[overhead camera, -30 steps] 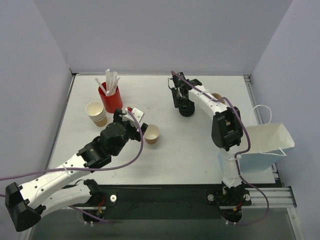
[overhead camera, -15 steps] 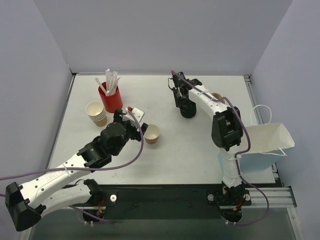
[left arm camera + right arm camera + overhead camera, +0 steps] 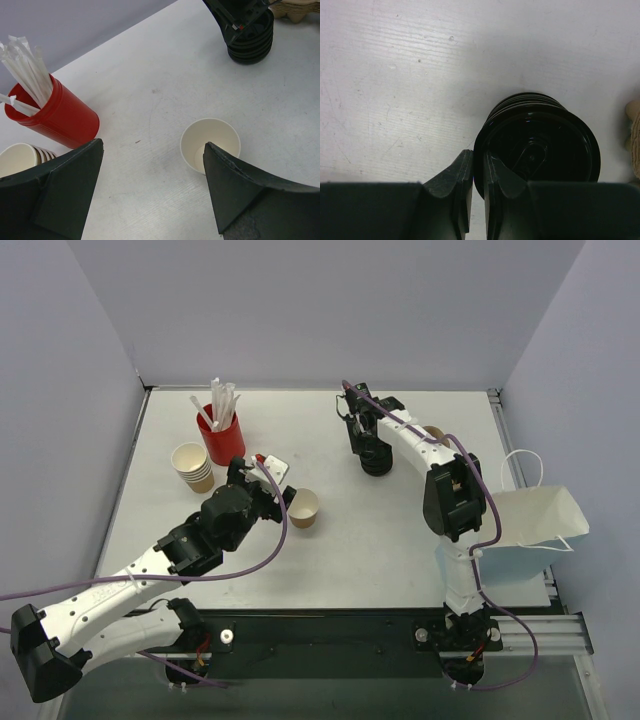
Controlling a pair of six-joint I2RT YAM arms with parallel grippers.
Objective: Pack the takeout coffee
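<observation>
At the bottom of my wrist view, my right pincer (image 3: pixel 477 162) nips the top lid (image 3: pixel 540 150) by its rim; I'd lift straight so only one leaves the stack (image 3: pixel 520 102). Overhead, mid-frame, the lidless cup (image 3: pixel 303 507) stands by my spread left pincer (image 3: pixel 151 167).

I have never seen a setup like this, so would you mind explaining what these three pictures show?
These are two robot arms bolted to a table. One picture looks down from above; the other two come from a camera on each wrist. The left gripper is open and faces a lidless brown paper cup. The right gripper looks pinched on the rim of the top black lid of a stack. Also there: a red holder of wrapped straws, a stack of cream cups, and a white paper bag at the right edge.
</observation>
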